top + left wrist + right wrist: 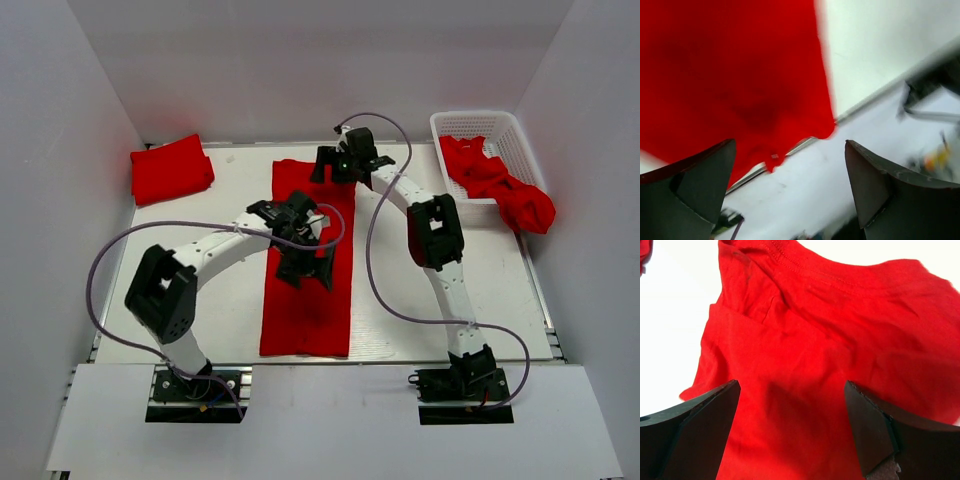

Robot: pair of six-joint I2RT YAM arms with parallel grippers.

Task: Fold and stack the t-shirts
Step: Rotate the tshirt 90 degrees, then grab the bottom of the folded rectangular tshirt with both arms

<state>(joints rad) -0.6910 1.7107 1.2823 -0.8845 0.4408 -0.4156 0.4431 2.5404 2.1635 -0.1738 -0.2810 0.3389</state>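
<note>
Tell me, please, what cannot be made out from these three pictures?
Top view: the left hand covers the middle of the long shirt, the right hand its far end; contact cannot be told.
Top view: the heap spilling from the basket is too crumpled to count shirts.
Left wrist view: the background at right is blurred; the top edge cuts off the long shirt.
Right wrist view: the frame edges cut off the long shirt.
</note>
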